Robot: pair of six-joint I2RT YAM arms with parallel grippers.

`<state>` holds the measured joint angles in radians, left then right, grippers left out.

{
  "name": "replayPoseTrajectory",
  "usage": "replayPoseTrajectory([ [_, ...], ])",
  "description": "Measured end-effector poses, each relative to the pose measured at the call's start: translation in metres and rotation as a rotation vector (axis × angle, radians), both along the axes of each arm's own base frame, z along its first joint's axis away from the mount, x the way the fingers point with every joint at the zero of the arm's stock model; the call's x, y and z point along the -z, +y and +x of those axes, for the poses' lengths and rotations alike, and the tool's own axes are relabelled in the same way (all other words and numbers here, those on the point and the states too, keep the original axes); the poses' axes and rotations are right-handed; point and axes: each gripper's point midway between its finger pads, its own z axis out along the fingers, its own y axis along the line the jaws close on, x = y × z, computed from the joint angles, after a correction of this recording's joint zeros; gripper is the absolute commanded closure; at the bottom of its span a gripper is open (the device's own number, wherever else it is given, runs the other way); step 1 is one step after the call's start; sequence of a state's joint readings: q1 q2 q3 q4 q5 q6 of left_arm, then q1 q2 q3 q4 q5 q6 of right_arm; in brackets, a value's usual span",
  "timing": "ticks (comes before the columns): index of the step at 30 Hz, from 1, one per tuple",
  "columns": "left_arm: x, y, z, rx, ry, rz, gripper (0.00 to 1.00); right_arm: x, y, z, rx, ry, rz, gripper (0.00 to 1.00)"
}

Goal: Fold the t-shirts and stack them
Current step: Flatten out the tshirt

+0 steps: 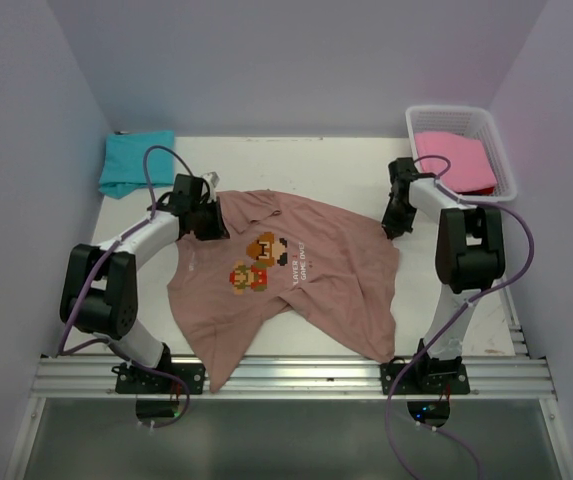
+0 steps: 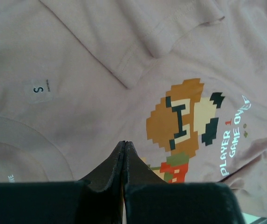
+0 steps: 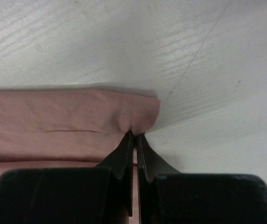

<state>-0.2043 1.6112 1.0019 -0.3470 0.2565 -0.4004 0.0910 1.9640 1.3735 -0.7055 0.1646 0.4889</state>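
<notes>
The aluminium rail [image 1: 286, 375] that carries both arm bases lies nearest the overhead camera, along the near edge of the table [image 1: 336, 165].

Layout, left to right:

1. Teal t-shirt [image 1: 136, 163]: lies in a compact bundle at the far left corner, well apart from both grippers.
2. Left gripper [image 2: 125, 145]: jaws fully closed, tips together, set at the shoulder area beside the collar of the centre shirt. The wrist view does not show whether a ply of cloth is trapped between them.
3. Salmon-brown t-shirt [image 1: 296, 280]: spread across the table centre, wrinkled, with one lower corner draped over the rail. The pixel-character print [image 2: 182, 126] faces up; the size label [image 2: 39, 88] shows on the chest.
4. Right gripper [image 3: 134, 136]: jaws closed to a narrow slit, pinching a stitched hem corner at the shirt's right edge. The cloth puckers into the tips.
5. Pink t-shirt [image 1: 453, 160]: rests inside the white basket [image 1: 504, 175] at the far right corner.

Handling notes (judgement): the cotton is light, soft and limp. It holds no shape, sags between grip points and drags on the tabletop. Hold should be taken at doubled, stitched edges such as hems and shoulder seams, at two points well apart, so that the panel stays taut. A tip-only pinch on thin cloth may slip; a deeper bite is advisable.
</notes>
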Motion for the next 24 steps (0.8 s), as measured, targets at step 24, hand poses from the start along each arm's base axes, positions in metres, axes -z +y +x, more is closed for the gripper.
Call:
replayPoseTrajectory([
  [24, 0.046, -0.012, 0.051, -0.084, 0.04, -0.032, 0.66, -0.02, 0.001, 0.003, -0.012, -0.053, 0.008, 1.0],
])
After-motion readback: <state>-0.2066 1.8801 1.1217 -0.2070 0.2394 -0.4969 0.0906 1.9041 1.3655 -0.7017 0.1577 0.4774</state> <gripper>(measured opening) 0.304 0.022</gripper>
